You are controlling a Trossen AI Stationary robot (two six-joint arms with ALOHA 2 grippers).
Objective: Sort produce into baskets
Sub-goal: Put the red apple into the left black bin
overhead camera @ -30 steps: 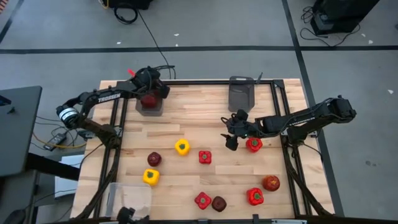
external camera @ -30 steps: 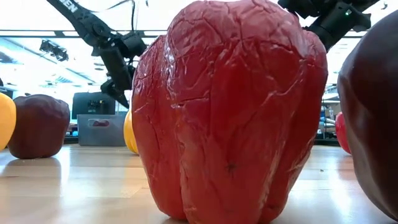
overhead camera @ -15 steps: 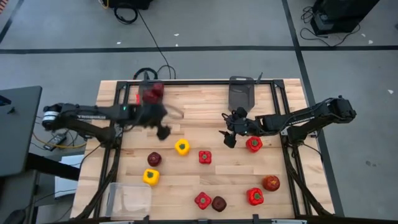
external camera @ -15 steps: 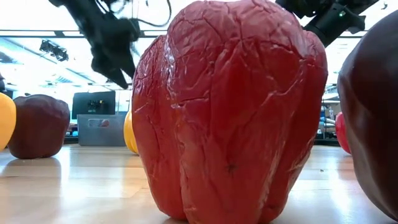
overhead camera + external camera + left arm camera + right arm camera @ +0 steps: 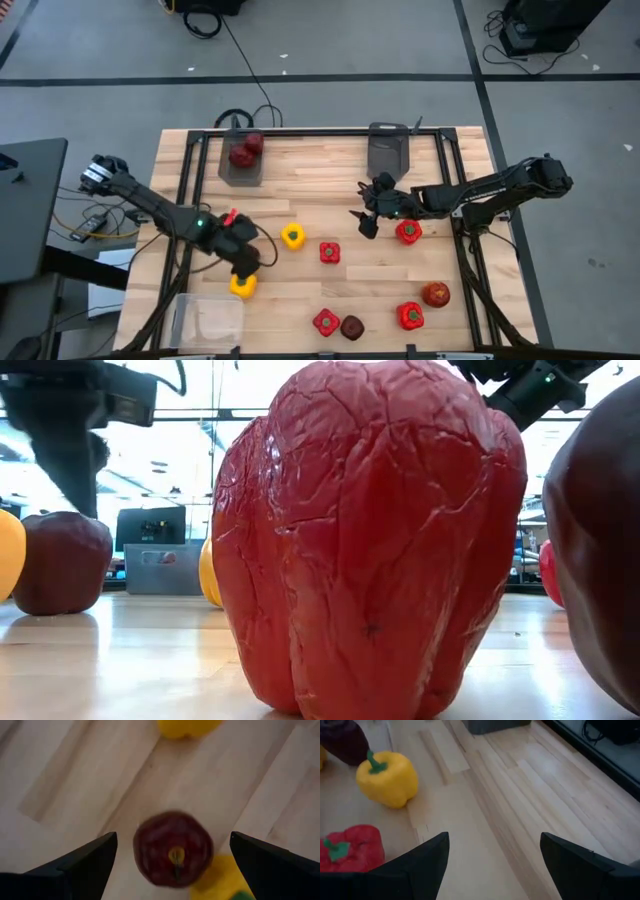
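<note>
Both grippers are spread wide and empty; the left gripper [image 5: 172, 850] hangs directly above a maroon apple [image 5: 173, 848] — a yellow pepper [image 5: 222, 879] just beside it; its arm stretches low across the table [image 5: 300, 195]; the right gripper [image 5: 366, 215] waits mid-table near a red pepper [image 5: 407, 233].

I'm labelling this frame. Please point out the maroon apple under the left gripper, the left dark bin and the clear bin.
maroon apple [image 5: 172, 848], left wrist view, top by the stem.
left dark bin [image 5: 241, 172], high view, near wall.
clear bin [image 5: 210, 320], high view, floor.
</note>
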